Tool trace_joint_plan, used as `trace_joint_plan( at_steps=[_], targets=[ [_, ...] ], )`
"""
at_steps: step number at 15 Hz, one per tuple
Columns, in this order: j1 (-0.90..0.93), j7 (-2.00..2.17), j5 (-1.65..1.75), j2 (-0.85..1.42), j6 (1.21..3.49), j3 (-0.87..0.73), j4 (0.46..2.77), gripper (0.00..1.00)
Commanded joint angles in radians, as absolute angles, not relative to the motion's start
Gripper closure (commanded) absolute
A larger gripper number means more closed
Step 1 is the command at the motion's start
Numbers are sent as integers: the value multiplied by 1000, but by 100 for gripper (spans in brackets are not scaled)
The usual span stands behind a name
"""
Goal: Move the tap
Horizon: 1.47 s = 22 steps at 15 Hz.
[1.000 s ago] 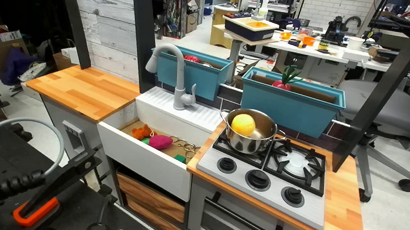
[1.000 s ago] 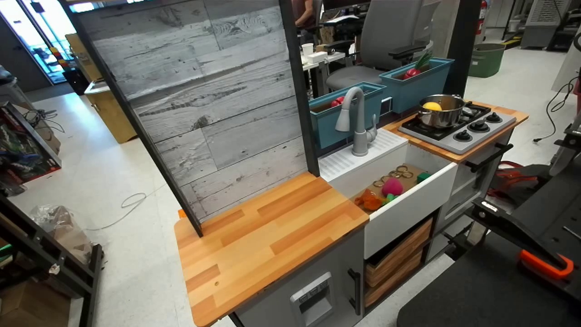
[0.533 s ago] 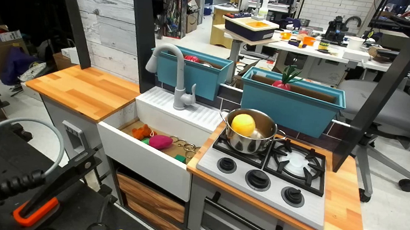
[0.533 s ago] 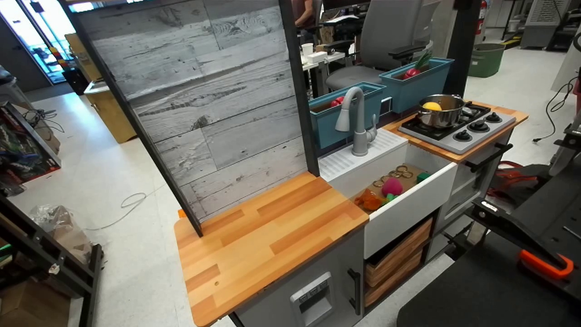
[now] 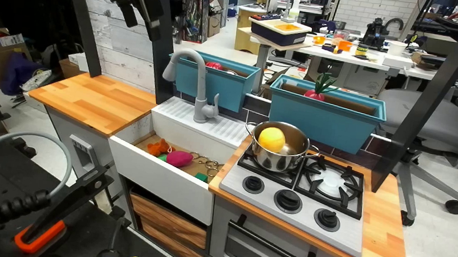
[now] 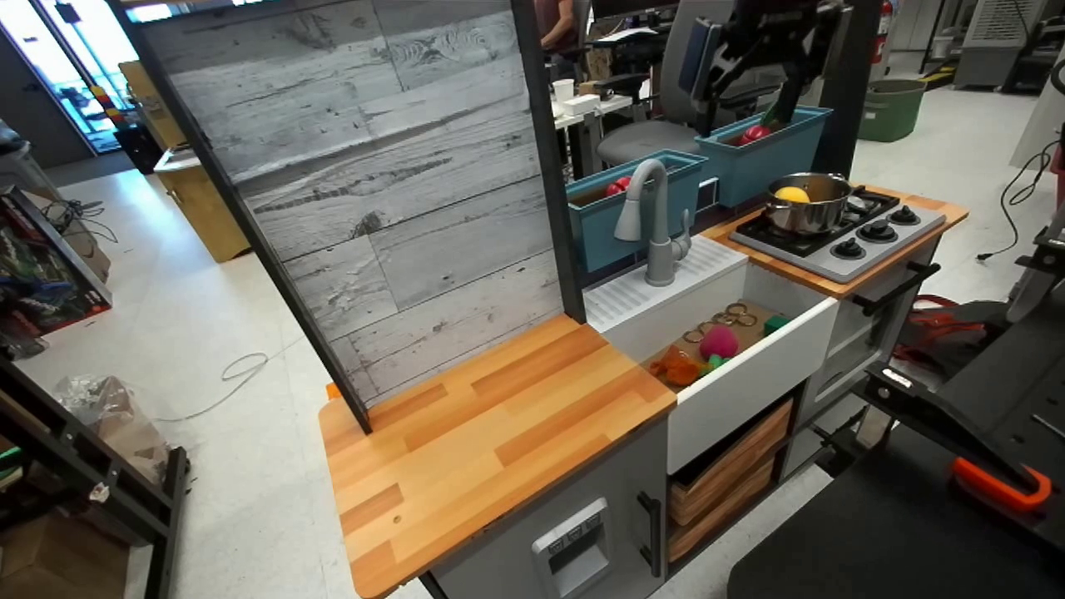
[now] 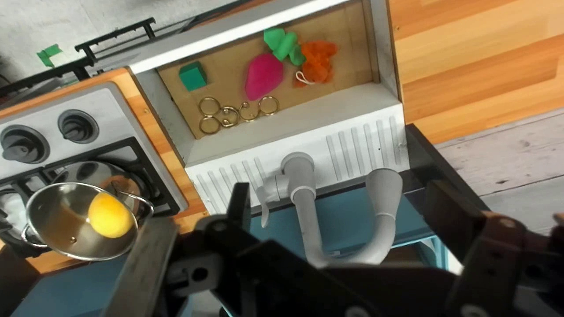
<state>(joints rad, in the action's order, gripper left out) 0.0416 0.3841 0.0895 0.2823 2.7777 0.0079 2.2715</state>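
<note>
Judged step: approach. The gripper (image 7: 337, 188) is spread wide, empty and clear of the tap (image 5: 201, 84). Next move, probably: lower and align with the spout (image 5: 170, 71). The tap, grey and arched, stands upright at the back edge of the counter (image 5: 95, 104), on the sink ledge (image 5: 229, 128).

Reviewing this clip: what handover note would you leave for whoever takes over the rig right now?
Gripper: open, in the air, clear of the tap.
Tap: upright on the white ribbed ledge behind the sink, its spout pointing away from the stovetop.
Done: no grip on the tap yet.
Left: probably bring the gripper in, grasp the tap and move it; the task does not say which way.
</note>
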Motion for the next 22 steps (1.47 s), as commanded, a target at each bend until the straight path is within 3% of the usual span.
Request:
trace_joint_plan(
  at_steps=[1, 14, 22],
  targets=[
    [139, 482, 132, 465, 2902, -90, 2133, 0],
    [473, 485, -62, 843, 3206, -352, 1919, 0],
    [577, 468, -216, 977, 3294, -468, 1859, 0]
  ],
)
